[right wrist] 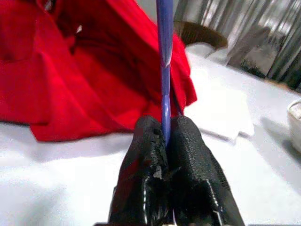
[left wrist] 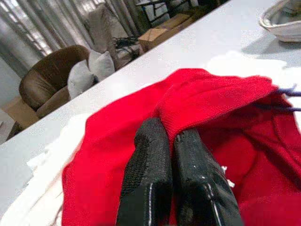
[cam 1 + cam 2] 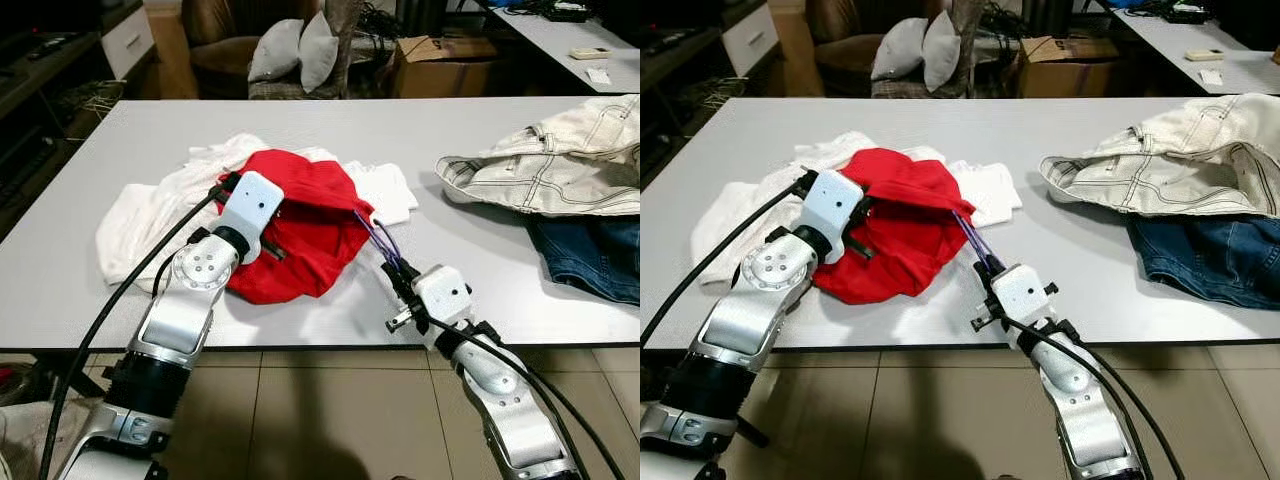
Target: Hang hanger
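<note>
The hanger (image 3: 372,236), a thin purple one, slants across the near middle of the grey counter (image 3: 420,150), its far end tucked into the red garment (image 3: 310,235) and its near end pinched between the pressed-together fingers of the right gripper (image 3: 392,266).

Starting at the left of the counter, a white garment (image 3: 150,215) lies crumpled under and around the red one, spreading from nine o'clock of the red cloth round to its two o'clock, where a flatter white fold (image 3: 385,192) shows. The left gripper (image 2: 170,150) reaches in from the red garment's eight o'clock; its two black fingers are closed tight on a raised fold of the red fabric, lifting the edge so the garment gapes open toward the hanger. The red garment holds the hanger's far end inside that opening; how far in it goes is hidden by cloth.

Further right, well apart from the red pile, a pale cream denim garment (image 3: 560,160) lies heaped at the counter's three o'clock, resting on top of blue jeans (image 3: 590,260) near the right edge.

Beyond the counter, a cardboard box (image 3: 440,65) stands open at twelve o'clock; its contents cannot be made out.
</note>
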Motion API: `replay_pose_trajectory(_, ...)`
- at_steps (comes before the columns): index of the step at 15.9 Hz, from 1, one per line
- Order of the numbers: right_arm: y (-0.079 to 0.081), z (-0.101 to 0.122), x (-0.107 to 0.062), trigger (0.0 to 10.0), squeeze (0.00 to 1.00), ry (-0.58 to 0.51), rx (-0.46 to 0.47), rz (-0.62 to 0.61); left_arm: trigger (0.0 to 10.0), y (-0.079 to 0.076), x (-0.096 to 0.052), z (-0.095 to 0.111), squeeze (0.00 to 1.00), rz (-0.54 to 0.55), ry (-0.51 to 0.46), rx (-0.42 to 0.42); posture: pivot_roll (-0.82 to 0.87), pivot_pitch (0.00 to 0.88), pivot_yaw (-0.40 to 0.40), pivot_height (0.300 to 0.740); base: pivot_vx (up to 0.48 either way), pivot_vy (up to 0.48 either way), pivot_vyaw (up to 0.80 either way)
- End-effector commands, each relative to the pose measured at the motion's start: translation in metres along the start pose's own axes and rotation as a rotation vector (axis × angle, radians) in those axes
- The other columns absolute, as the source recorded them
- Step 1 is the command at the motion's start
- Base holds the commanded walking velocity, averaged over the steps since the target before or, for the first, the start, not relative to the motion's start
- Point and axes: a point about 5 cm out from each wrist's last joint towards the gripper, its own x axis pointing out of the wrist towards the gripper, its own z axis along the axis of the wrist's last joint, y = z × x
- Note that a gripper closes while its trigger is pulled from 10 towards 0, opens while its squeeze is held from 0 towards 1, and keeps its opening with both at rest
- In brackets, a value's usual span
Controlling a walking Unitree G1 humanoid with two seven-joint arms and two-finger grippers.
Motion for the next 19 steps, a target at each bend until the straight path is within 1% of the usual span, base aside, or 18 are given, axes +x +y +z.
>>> replay_pose_trajectory(1,0.002,-0.022,-0.005,10.0,0.0,0.144,0.026,-0.001,0.0,-0.001,-0.001,-0.003,0.0,-0.016,0.021,0.014,-0.08,0.0,0.055,0.74,0.0,0.0,0.0)
replay_pose_trajectory(2,-0.021,0.022,0.007,10.0,0.0,-0.125,-0.032,-0.164,0.0,0.001,-0.001,-0.002,0.0,-0.005,0.022,0.018,-0.08,0.0,0.056,0.74,0.0,0.0,0.0)
replay_pose_trajectory(3,-0.036,0.062,0.006,10.0,0.0,-0.365,0.005,-0.277,0.0,0.004,-0.001,-0.002,0.0,0.015,0.024,0.017,-0.08,0.0,0.056,0.74,0.0,0.0,0.0)
replay_pose_trajectory(4,-0.037,0.081,0.004,10.0,0.0,-0.463,0.016,-0.269,0.0,0.006,-0.002,-0.003,0.0,0.027,0.03,0.014,-0.08,0.0,0.057,0.74,0.0,0.0,0.0)
replay_pose_trajectory(5,-0.027,0.078,0.007,10.0,0.0,-0.429,0.0,-0.199,0.0,0.009,-0.004,-0.009,0.0,0.042,0.047,0.013,-0.08,0.0,0.056,0.74,0.0,0.0,0.0)
replay_pose_trajectory(6,-0.024,0.072,0.008,10.0,0.0,-0.396,0.014,-0.178,0.0,0.009,-0.005,-0.011,0.0,0.041,0.053,0.014,-0.08,0.0,0.055,0.74,0.0,0.0,0.0)
replay_pose_trajectory(7,-0.014,0.059,0.009,10.0,0.0,-0.331,-0.004,-0.123,0.0,0.008,-0.008,-0.015,0.0,0.033,0.067,0.01,-0.08,0.0,0.055,0.74,0.0,0.0,0.0)
replay_pose_trajectory(8,-0.008,0.055,0.009,10.0,0.0,-0.317,0.023,-0.1,0.0,0.006,-0.011,-0.019,0.0,0.016,0.081,0.013,-0.08,0.0,0.051,0.74,0.0,0.0,0.0)
replay_pose_trajectory(9,-0.005,0.052,0.01,10.0,0.0,-0.304,0.079,-0.088,0.0,0.001,-0.013,-0.024,0.0,-0.027,0.102,0.007,-0.07,0.0,0.047,0.74,0.0,0.0,0.0)
replay_pose_trajectory(11,-0.001,0.051,0.011,10.0,0.0,-0.303,0.119,-0.081,0.0,-0.012,-0.015,-0.026,0.0,-0.101,0.104,0.015,-0.07,0.0,0.045,0.74,0.0,0.0,0.0)
replay_pose_trajectory(14,0.001,0.053,0.011,10.0,0.0,-0.316,0.119,-0.077,0.0,-0.02,-0.013,-0.023,0.0,-0.144,0.091,0.019,-0.07,0.0,0.05,0.74,0.0,0.0,0.0)
replay_pose_trajectory(16,0.0,0.046,0.012,10.0,0.0,-0.264,0.127,-0.083,0.0,-0.022,-0.012,-0.018,0.0,-0.168,0.057,0.019,-0.08,0.0,0.056,0.74,0.0,0.0,0.0)
replay_pose_trajectory(17,0.0,0.039,0.013,10.0,0.0,-0.211,0.198,-0.089,0.0,-0.021,-0.01,-0.009,0.0,-0.157,0.005,-0.031,-0.08,0.0,0.056,0.74,0.0,0.0,0.0)
replay_pose_trajectory(18,0.002,0.033,0.014,10.0,0.0,-0.167,0.279,-0.069,0.0,-0.017,-0.008,0.004,0.0,-0.141,-0.067,-0.094,-0.08,0.0,0.056,0.74,0.0,0.0,0.0)
replay_pose_trajectory(19,0.007,0.028,0.013,10.0,0.0,-0.143,0.291,-0.009,0.0,-0.009,-0.006,0.018,0.0,-0.12,-0.127,-0.109,-0.08,0.0,0.056,0.74,0.0,0.0,0.0)
